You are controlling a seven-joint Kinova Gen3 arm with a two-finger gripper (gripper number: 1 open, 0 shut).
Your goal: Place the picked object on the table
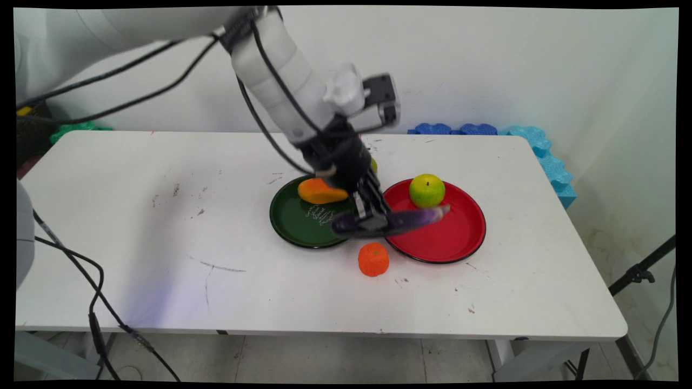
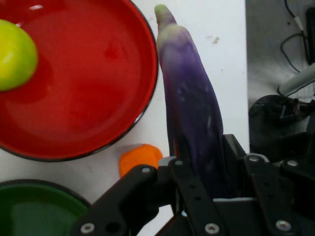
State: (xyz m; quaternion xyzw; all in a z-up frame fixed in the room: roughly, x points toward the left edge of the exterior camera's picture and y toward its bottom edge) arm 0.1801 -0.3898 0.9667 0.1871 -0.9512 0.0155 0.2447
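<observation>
Gripper (image 1: 373,219) clamped on purple eggplant (image 2: 192,123), held lengthwise above the gap between green plate (image 1: 303,229) and red plate (image 1: 448,243); green apple (image 1: 427,190) on red plate; orange (image 1: 373,259) on table (image 1: 162,243) just below; mango (image 1: 319,192) on green plate.

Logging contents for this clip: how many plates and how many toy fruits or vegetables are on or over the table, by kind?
Plates: 2, a green plate and a red plate
Toy produce: 5, an eggplant held in the tool, a green apple, a mango, a pear, an orange fruit
Total: 7
</observation>
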